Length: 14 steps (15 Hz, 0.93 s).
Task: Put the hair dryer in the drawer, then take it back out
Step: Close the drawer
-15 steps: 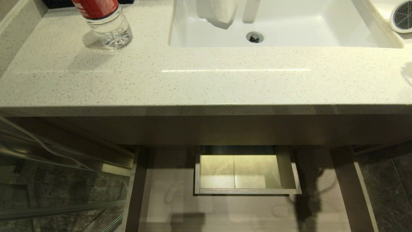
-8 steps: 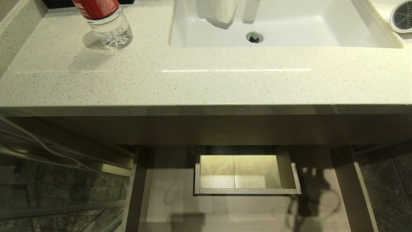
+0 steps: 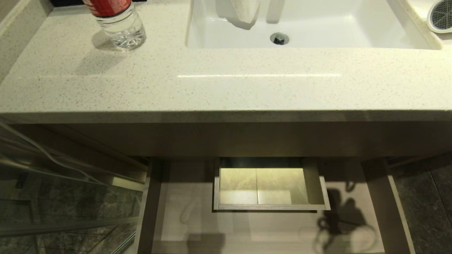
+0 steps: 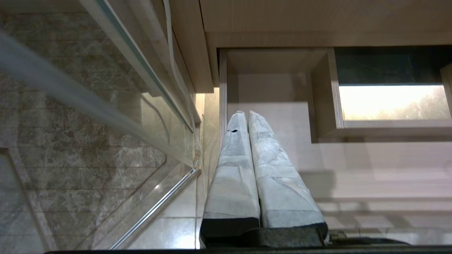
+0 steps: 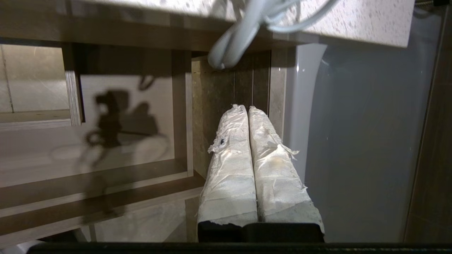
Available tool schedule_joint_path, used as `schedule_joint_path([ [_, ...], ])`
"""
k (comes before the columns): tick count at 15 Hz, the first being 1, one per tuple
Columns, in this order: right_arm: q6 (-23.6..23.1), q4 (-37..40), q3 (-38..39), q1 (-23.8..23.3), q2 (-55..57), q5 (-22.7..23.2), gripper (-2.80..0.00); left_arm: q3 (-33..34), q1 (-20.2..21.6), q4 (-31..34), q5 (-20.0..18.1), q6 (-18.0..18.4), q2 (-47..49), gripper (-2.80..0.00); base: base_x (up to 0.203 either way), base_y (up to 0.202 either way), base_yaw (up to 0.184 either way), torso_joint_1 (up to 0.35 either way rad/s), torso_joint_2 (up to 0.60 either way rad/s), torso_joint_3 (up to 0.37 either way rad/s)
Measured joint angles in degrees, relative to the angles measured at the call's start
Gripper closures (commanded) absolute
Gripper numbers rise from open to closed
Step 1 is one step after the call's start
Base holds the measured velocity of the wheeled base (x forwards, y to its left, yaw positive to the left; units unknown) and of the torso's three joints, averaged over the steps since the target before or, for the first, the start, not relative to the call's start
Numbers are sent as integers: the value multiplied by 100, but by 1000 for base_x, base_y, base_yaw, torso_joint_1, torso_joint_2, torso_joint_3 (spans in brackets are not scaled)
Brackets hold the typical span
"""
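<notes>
Right tool: taped fingers pressed flat together, nothing between them. It sits below the counter edge, past the right side of the vanity, pointing at dark floor tile. A loop of white cord hangs over the counter edge just beyond the fingertips, not touching them.

Left tool: fingers also together, empty, parked low at the left of the vanity, beside a glass panel.

Drawer: pulled open under the counter, at about 6 o'clock in the head view. Inside it only the boxed cut-out at mid-back shows; no dryer in it.

Hair dryer: on the counter at about 2 o'clock in the head view, right of the sink. Only the round grey grille end shows; the handle is out of frame. A plastic bottle stands at 11 o'clock.

Handling judgement: the dryer looks small and light, with a hard, smooth plastic shell, so it may slip under the taped fingers. The round barrel seems too wide for a firm hold; the narrower handle is the better place to grip. The cord is limp and trails over the edge; it may drag or snag on the counter lip or drawer front.

Status: neither tool has the dryer.
</notes>
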Motion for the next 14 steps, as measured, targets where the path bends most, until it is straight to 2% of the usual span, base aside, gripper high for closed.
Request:
schedule_joint_path([
  [6,35,-28,33,0,-24,-7,0,-2,5,0,2,0,0,0,0,0,0,-364,112,-238],
  [14,35,-17,116,0,-105,20,0,-2,5,0,3,0,0,0,0,0,0,-336,36,-303],
])
